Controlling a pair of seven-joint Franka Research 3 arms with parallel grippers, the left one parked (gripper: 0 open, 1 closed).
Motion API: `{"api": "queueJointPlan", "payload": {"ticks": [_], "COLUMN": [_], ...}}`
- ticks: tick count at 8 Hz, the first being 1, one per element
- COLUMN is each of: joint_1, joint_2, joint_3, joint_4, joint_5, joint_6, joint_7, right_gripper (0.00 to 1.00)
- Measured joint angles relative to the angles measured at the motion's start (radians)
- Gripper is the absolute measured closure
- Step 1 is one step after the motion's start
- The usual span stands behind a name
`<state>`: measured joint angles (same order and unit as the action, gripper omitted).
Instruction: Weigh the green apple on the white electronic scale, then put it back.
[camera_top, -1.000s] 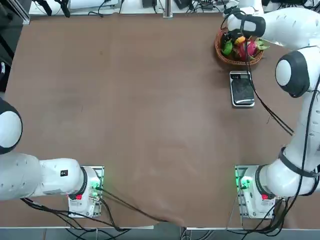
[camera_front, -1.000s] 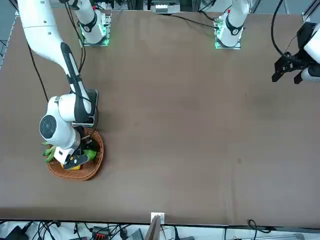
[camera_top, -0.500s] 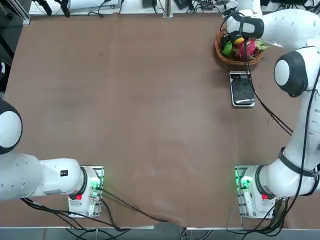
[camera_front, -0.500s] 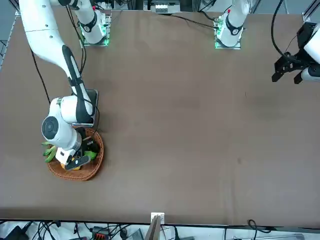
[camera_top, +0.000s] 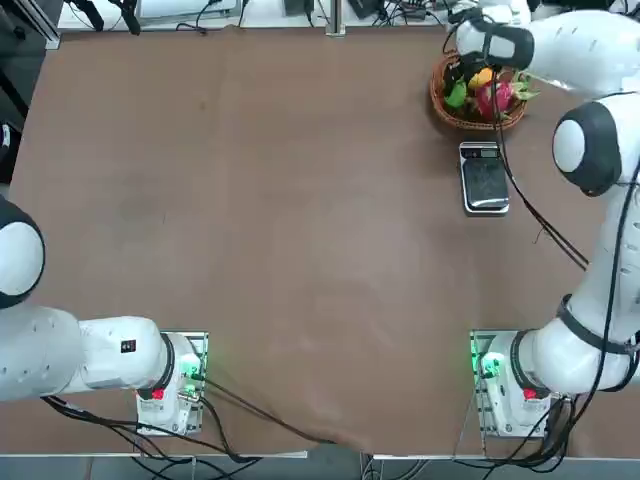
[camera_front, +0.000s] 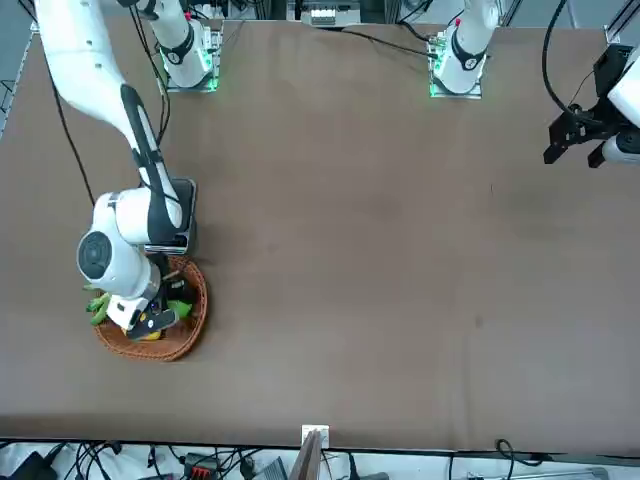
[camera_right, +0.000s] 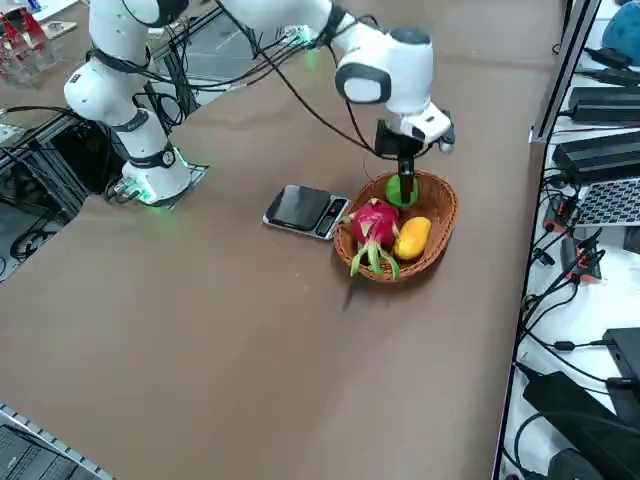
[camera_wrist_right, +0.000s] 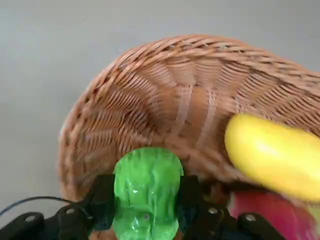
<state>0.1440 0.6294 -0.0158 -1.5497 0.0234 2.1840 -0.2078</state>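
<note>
The green apple (camera_wrist_right: 146, 192) sits between the two fingers of my right gripper (camera_wrist_right: 146, 202), which is shut on it. The pair hangs just over the near inner side of the wicker basket (camera_wrist_right: 165, 100). From the side, the apple (camera_right: 402, 190) shows under the gripper (camera_right: 403, 182), above the basket's (camera_right: 440, 238) back part. From overhead the apple (camera_top: 456, 95) is a green patch beside the wrist. The white electronic scale (camera_top: 485, 178) lies flat on the table just next to the basket (camera_top: 478, 123), with nothing on its dark platform (camera_right: 305, 209).
A pink dragon fruit (camera_right: 375, 222) with green leaves and a yellow-orange fruit (camera_right: 412, 237) lie in the basket next to the apple. The table's far edge, with cables beyond it, runs close behind the basket. Bare brown tabletop (camera_top: 300, 200) stretches away from the scale.
The right gripper's fingers have closed onto the green apple in the basket. The wrist has shifted slightly over the basket; the other fruit and the scale stay put.
</note>
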Motion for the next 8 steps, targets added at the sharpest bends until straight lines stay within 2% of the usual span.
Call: {"api": "queueJointPlan", "payload": {"ticks": [2,5,8], "joint_1": [0.0,-0.001,-0.035], "joint_2": [-0.141,-0.385,-0.515], "joint_3": [-0.001,-0.006,-0.016], "joint_4": [-0.061,-0.338,-0.571], "joint_5": [0.0,0.0,0.0], "joint_6": [-0.08,-0.091,-0.038], "joint_7": [0.001,0.001,0.0], "right_gripper": [0.36,0.36,0.36]}}
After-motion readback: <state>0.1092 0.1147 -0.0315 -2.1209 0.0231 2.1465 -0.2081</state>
